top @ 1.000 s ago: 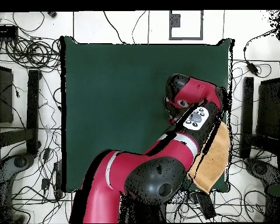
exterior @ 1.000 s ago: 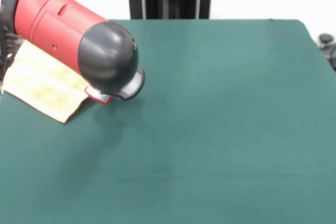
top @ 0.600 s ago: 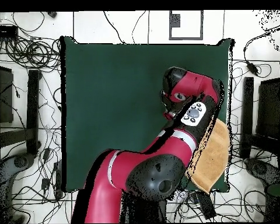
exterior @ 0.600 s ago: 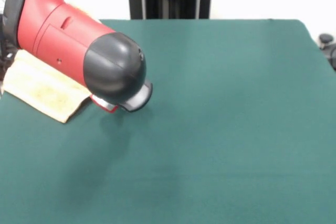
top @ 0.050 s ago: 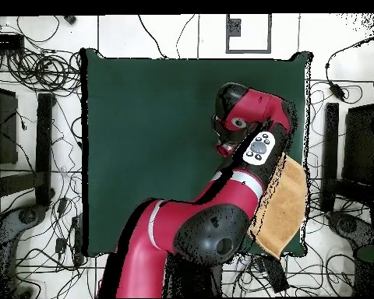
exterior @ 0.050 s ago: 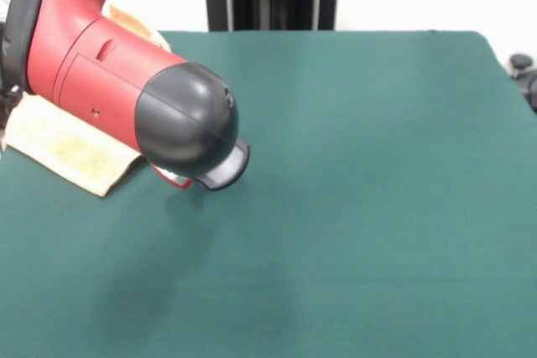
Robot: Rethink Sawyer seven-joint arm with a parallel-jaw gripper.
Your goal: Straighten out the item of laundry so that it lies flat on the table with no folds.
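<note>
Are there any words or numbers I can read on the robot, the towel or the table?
None can be read.
The arm's red and black shells show no lettering.
The round button panel on the arm has marks too small to read.
The towel and the green table carry no writing that shows.

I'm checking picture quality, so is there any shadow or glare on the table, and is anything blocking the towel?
Front view: the arm casts a soft dark shadow on the green table below it, no glare, and it covers much of the towel. Overhead view: the table is evenly lit; the arm hides the towel's inner edge.
</note>
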